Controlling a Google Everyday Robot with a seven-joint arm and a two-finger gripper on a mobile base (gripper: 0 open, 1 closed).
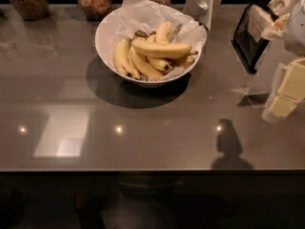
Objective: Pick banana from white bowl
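The white bowl (106, 42) stands at the back middle of the dark counter, lined with crinkled white paper. Several bananas lie in it. The banana (161, 49), plump and evenly yellow, lies across the top of the pile, pointing left to right. Slimmer bananas with dark ends lie under and to the left of it. My gripper (286, 92), cream-coloured, hangs at the right edge of the view above the counter. It is well to the right of the bowl and a little nearer, apart from it and holding nothing that I can see.
Three glass jars (27, 0) of snacks stand along the back edge. A tall pale dispenser (202, 4) stands right behind the bowl. A dark holder with packets (255, 30) sits at the back right. The counter's front edge (143, 170) runs across the lower view.
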